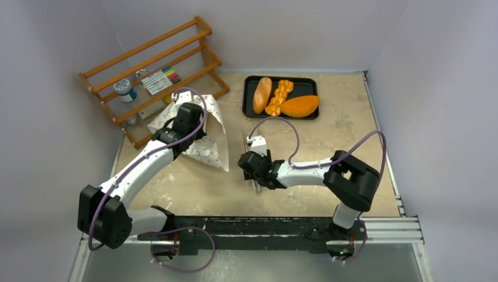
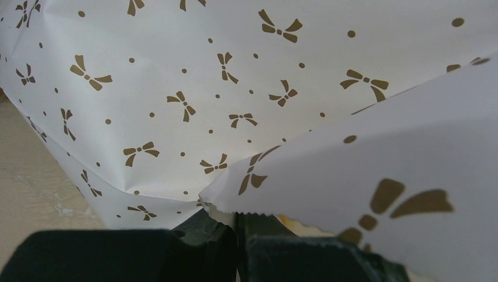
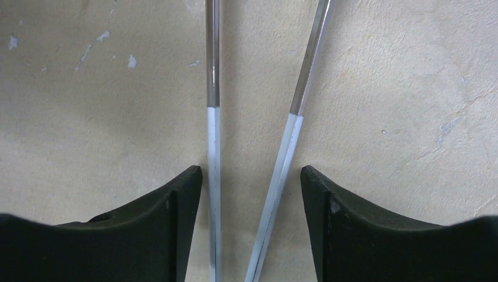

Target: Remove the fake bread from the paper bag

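Observation:
The paper bag (image 1: 207, 141), white with small brown bow marks, lies at the left of the table. My left gripper (image 1: 187, 120) is shut on its serrated edge, and in the left wrist view the paper bag (image 2: 205, 88) fills the frame above the left gripper (image 2: 239, 226). A yellowish sliver shows under that edge; I cannot tell what it is. Three pieces of fake bread (image 1: 262, 95) lie on the black tray (image 1: 305, 79). My right gripper (image 1: 251, 167) is open and straddles metal tongs (image 3: 212, 129) lying on the table, both tong arms between the right gripper (image 3: 251, 176) fingers.
A wooden rack (image 1: 194, 42) stands at the back left with markers (image 1: 160, 80) and a small bottle (image 1: 125, 90) on it. White walls close the table on the left, back and right. A metal rail (image 1: 387, 229) runs along the near edge.

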